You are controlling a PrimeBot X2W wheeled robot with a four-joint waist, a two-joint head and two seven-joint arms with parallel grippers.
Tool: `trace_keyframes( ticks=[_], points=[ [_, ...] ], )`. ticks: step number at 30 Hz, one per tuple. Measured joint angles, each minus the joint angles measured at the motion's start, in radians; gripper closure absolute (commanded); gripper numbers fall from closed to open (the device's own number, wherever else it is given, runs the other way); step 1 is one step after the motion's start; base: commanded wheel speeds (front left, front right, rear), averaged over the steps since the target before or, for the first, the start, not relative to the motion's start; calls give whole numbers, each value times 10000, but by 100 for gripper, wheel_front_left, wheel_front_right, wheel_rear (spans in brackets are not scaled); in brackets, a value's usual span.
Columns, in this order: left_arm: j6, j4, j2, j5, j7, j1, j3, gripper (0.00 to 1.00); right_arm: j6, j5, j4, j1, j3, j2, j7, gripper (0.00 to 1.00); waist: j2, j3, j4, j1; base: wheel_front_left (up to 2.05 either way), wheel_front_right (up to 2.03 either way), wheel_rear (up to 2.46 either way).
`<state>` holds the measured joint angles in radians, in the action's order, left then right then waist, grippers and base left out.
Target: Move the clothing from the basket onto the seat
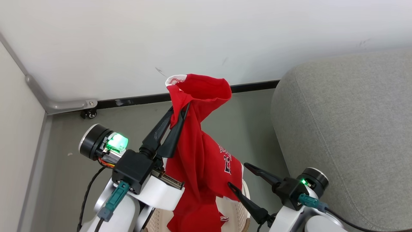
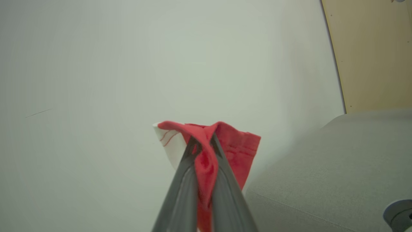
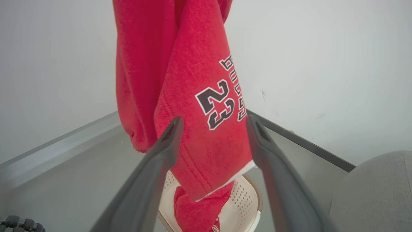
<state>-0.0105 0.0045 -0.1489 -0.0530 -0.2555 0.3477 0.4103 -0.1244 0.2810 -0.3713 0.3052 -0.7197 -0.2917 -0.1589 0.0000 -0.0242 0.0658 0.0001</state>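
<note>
One garment in the air: the left gripper [image 1: 180, 108] is holding a red jersey [image 1: 199, 154] up high, its two fingers pinching together on a fold near the white-trimmed neck.
Right gripper: the right gripper [image 1: 237, 174] is waiting with its fingers spread apart, gripping nothing. In its own wrist view they are framing the jersey's lower hem without closing on it.
Where the jersey is: it is hanging above the basket [image 3: 246, 198], to the left of the seat [image 1: 347, 129] and not touching it.
Done so far: by my reading, the lift out of the basket is nearly finishing; the part of the seat in view is carrying no clothing.
Left to do: carrying across to the seat and letting go. More red fabric [image 3: 193, 212] is lying in the basket — whether it is a separate piece I cannot tell.
Look of the jersey: soft, bunching into long vertical folds, showing dark "23" lettering outlined in white and a white band along the hem.
</note>
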Motion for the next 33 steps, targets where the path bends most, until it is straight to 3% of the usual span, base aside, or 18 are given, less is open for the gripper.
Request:
trace_keyframes(
  ticks=[15, 33],
  points=[
    [-529, -27, 199, -165, 0, -198, 600, 100, 0, 855, 869, 744, -1016, -255, 510, 0, 0, 283, -233, 0, 0, 0, 0],
    [-966, -297, 385, -426, 0, -160, 1636, 100, 0, 1547, 798, 1884, -2052, -715, 1367, 0, 0, 126, -402, 0, 0, 0, 0]
  ],
)
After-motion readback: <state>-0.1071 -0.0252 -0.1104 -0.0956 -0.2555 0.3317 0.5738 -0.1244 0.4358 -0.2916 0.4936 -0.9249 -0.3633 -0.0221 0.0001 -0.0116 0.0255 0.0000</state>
